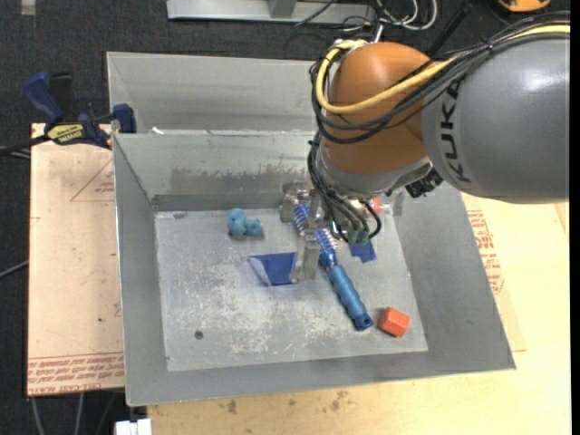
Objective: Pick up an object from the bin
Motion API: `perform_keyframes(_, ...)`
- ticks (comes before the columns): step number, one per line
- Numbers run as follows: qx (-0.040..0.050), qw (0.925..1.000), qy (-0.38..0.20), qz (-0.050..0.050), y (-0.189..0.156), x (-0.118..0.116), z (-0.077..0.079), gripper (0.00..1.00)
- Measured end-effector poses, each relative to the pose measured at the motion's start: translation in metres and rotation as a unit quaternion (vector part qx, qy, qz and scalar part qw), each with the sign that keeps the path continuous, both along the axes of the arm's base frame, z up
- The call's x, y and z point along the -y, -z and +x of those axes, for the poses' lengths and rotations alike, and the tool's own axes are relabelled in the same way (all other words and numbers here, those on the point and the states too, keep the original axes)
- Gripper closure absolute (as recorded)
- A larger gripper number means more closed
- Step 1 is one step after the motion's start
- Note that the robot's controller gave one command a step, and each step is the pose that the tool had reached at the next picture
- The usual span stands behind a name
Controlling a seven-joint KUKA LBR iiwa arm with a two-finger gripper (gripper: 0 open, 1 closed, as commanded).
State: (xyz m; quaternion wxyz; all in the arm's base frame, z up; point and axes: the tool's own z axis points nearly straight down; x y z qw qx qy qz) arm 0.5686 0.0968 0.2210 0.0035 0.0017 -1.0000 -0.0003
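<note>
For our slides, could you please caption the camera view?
The claw hangs at a dark blue flat piece in the grey bin, a blue stick and orange block close by.

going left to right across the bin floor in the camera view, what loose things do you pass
small light blue piece -> dark blue flat piece -> blue cylinder -> orange block
</note>
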Motion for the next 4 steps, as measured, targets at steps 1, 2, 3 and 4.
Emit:
perform_keyframes(1,0.0002,0.9967,0.081,-0.001,0.156,0.026,-0.014,0.00)
perform_keyframes(2,0.0058,0.9962,0.087,0.001,0.119,0.013,-0.007,0.00)
perform_keyframes(3,0.0053,0.9848,0.173,0.000,0.107,0.028,0.007,0.00)
perform_keyframes(4,0.0024,0.9528,0.303,-0.001,0.152,0.021,0.005,0.00)
